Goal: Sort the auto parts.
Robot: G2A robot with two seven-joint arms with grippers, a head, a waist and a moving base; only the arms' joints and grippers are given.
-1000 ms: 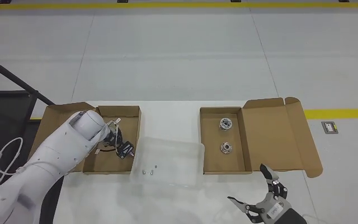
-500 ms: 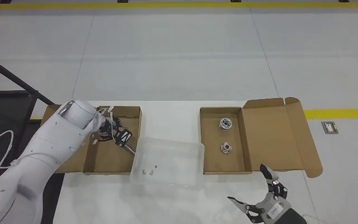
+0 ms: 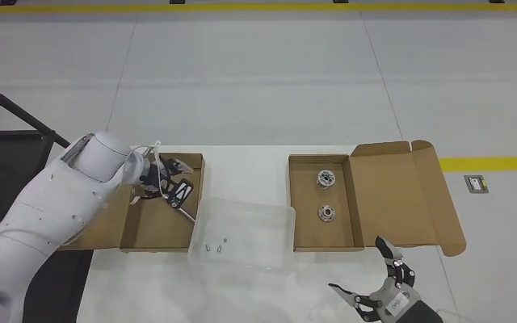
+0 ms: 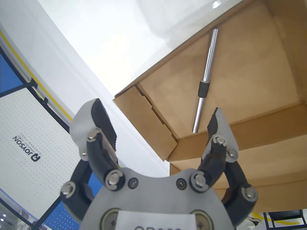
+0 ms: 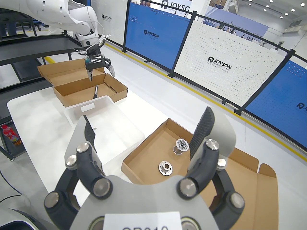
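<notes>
Hovering over the brown cardboard box on the left (image 3: 153, 230), our left gripper (image 4: 156, 107) has its jaws spread wide and holds nothing. The long silver metal rod with a dark collar (image 4: 205, 82) lies flat on that box's floor, apart from both fingers. We judge this box is meant for rods, since two round silver hubs (image 3: 325, 178) sit in the right-hand cardboard box (image 3: 311, 198). Tiny fasteners (image 3: 208, 247) remain in the clear plastic bin (image 3: 250, 234) between the boxes. Our right gripper (image 5: 146, 114) waits open and empty near the table's front edge. Our left wrist view reveals the rod's collar; our top view gives the three-container layout; our right wrist view shows the left claw raised above the box walls.
</notes>
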